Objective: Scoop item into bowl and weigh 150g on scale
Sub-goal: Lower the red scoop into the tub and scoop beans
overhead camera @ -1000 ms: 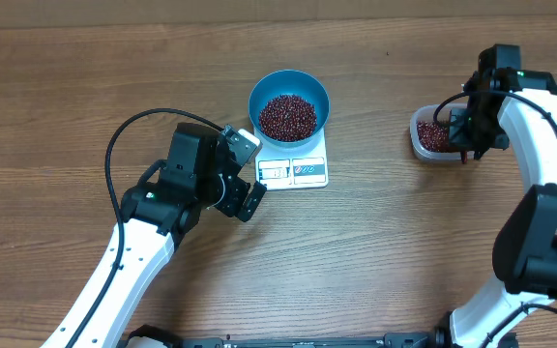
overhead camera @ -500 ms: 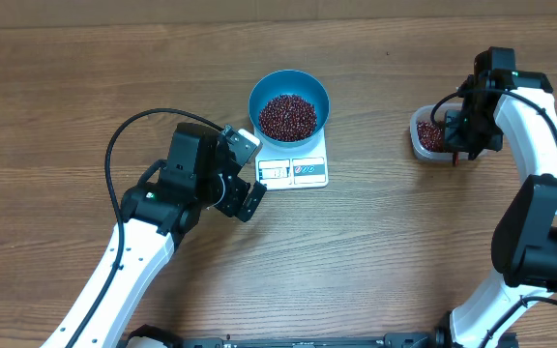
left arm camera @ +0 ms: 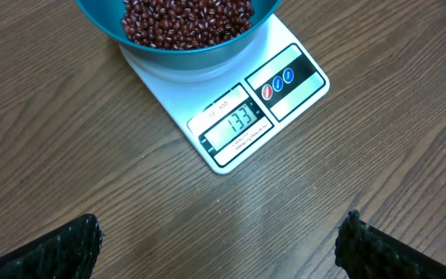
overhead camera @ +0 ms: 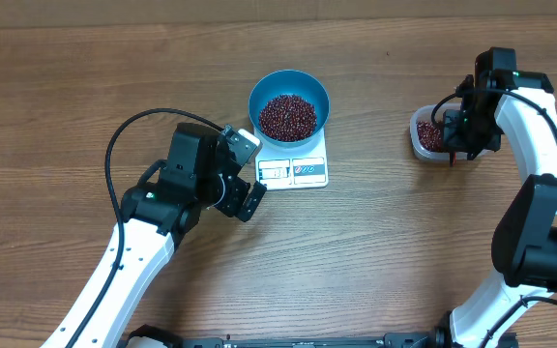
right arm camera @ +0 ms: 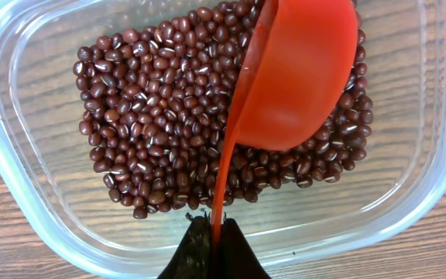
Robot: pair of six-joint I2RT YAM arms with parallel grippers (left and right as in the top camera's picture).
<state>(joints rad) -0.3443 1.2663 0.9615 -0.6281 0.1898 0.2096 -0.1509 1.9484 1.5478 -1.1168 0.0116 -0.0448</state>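
Note:
The blue bowl [overhead camera: 289, 106] holds a heap of red-brown beans [overhead camera: 288, 115] and stands on the white scale [overhead camera: 295, 170]. The left wrist view shows the bowl's wall [left arm camera: 196, 56], its beans [left arm camera: 184, 19] and the scale [left arm camera: 235, 128], whose display reads 133. My left gripper [overhead camera: 250, 173] is open just left of the scale, with nothing between its fingers [left arm camera: 68, 248]. My right gripper [right arm camera: 214, 232] is shut on the thin handle of a red scoop [right arm camera: 300, 70]. The scoop's cup is tilted down into the beans [right arm camera: 161, 116].
The scoop's beans lie in a clear plastic tub [overhead camera: 418, 138] at the right of the wooden table, its wall [right arm camera: 22, 163] close around the scoop. A black cable [overhead camera: 124, 135] loops off the left arm.
My right gripper has shifted slightly left over the tub with the scoop. The left arm, bowl and scale have not moved.

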